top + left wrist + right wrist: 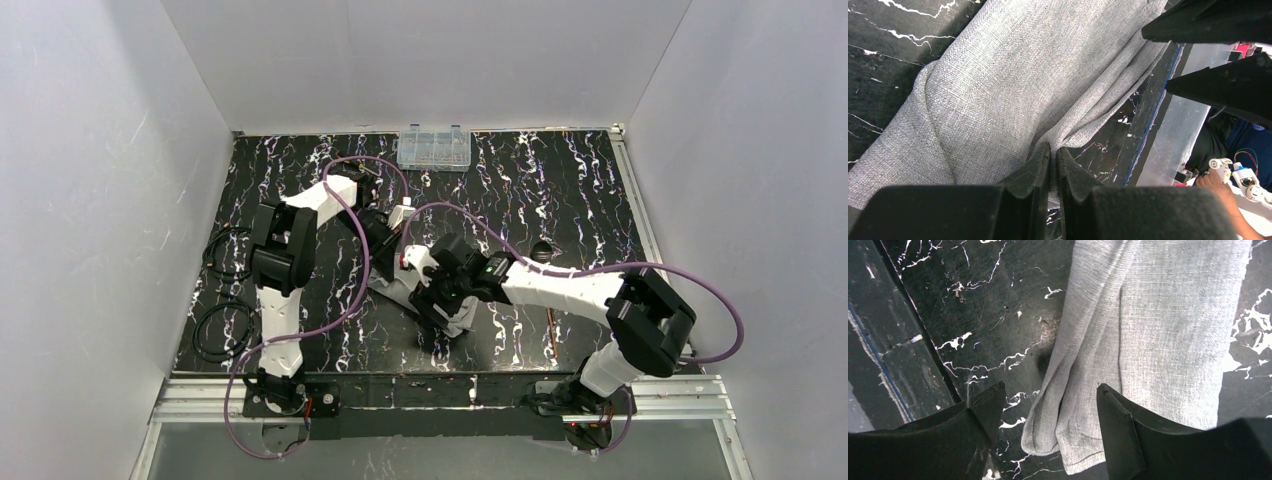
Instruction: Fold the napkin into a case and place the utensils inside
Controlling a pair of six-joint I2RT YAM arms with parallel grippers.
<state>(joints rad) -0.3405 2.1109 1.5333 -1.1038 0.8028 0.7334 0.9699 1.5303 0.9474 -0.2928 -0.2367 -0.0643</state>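
Napkin [1013, 90], folded into a loose grey strip near the centre of the counter [570, 180]. The left gripper [1053, 165] was pinched together on one fold; the right gripper [1050, 387] stood apart, straddling the strip's end. A pull from the left would likely drag or unroll the unheld layers. The counter was black and white-veined, with white walls [90, 220] on three sides and a clear box [434, 146] at the far edge.
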